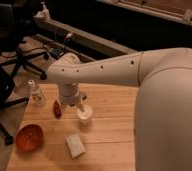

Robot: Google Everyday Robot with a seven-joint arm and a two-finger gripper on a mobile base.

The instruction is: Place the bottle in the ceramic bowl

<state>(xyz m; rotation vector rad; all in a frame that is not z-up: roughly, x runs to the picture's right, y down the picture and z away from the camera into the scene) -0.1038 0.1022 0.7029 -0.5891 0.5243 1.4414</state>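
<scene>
A pale wooden worktop with visible plank grain fills the lower part of the view, its left edge running down beside a grey floor. The bottle stands upright near the far left corner of the worktop, clear with a white cap, well apart from the ceramic bowl. The bowl sits glossy orange-red near the front left edge. Between them, a little to the right, a small dark-red object stands on the wood, and to the right of it is a white cup. A flat white block lies nearer the front, to the right of the bowl. The robot's thick white arm reaches in from the right across the worktop and bends down at its wrist. The gripper hangs well above the wood between the dark-red object and the white cup. Whether the jaws are open or closed cannot be told. Behind the worktop the room is dim: a long grey rail crosses at a slant, and a black office chair stands on the floor at the left.
</scene>
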